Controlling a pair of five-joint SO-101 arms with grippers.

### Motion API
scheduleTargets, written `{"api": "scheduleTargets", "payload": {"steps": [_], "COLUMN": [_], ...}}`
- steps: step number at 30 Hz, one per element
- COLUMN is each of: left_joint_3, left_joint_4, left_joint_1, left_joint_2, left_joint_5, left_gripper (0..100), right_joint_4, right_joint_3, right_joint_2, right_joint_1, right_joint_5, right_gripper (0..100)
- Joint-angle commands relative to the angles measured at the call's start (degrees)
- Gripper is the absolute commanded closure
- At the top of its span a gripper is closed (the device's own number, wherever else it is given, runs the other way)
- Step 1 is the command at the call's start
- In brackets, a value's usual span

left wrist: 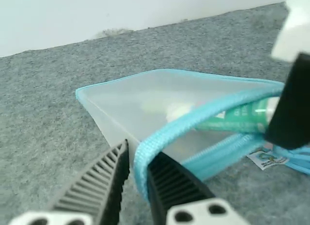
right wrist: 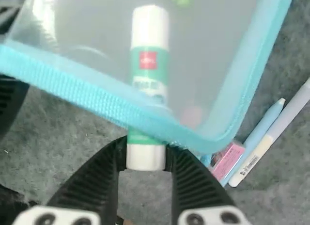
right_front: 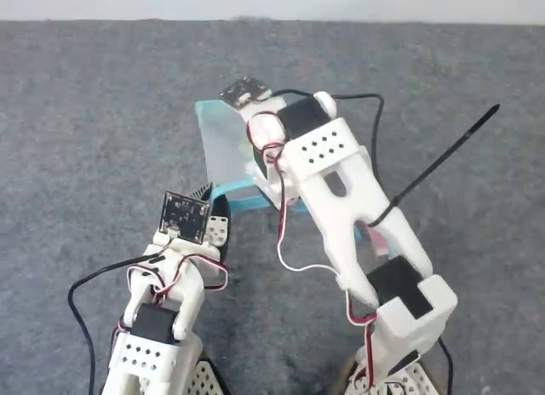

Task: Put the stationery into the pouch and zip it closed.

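In the high view, the left gripper [right_front: 213, 209] is at the near left corner of the pouch [right_front: 228, 148], which lies in the middle of the grey, carpet-like table [right_front: 85, 114]. From the left wrist view we see the left gripper [left wrist: 138, 159] with its dark ribbed jaws brought narrow on the pouch's turquoise zip edge, so they pinch this rim and lift it a little. The pouch [left wrist: 140, 101] is flat and rectangular. Its walls are milky and half-transparent, and a turquoise woven band runs around its border; its mouth stands open. More to the right, in the right wrist view, the right gripper [right wrist: 146, 145] has its jaws closed around the white bottom end of a glue stick [right wrist: 144, 159]. The stick is white with a green and red label. Its upper part is already past the zip edge and shows through the pouch [right wrist: 72, 26] wall. Just beside the pouch's corner, a small pink block [right wrist: 227, 159], a light-blue pen [right wrist: 264, 125] and a pale pen [right wrist: 286, 116] lie on the table, the two pens side by side.
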Motion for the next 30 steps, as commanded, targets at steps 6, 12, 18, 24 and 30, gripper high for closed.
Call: {"api": "scheduleTargets", "payload": {"steps": [6,12,18,24,30], "left_joint_3": [-0.7,-0.7,-0.7,-0.7,-0.7], "left_joint_4": [-1.8,-1.8,-1.8,-1.8,-1.8], "left_joint_1": [0.5,0.4,0.4,0.4,0.4], "left_joint_2": [-1.0,-1.0,-0.9,-0.8,-0.7], "left_joint_5": [-0.8,-0.8,-0.8,-0.8,-0.8], "left_gripper": [99,99,99,99,99], "right_joint_4": [1.8,1.9,2.1,2.4,2.0], "right_joint_3": [-4.3,-7.1,-7.1,-0.1,15.5], "right_joint_2": [-1.1,-1.4,-7.3,-14.8,-22.6], "right_joint_1": [-7.7,-6.5,-0.5,5.2,11.8], "right_joint_5": [4.0,4.4,4.6,6.8,10.5], "right_gripper": [70.3,70.1,70.2,70.2,70.2]}}
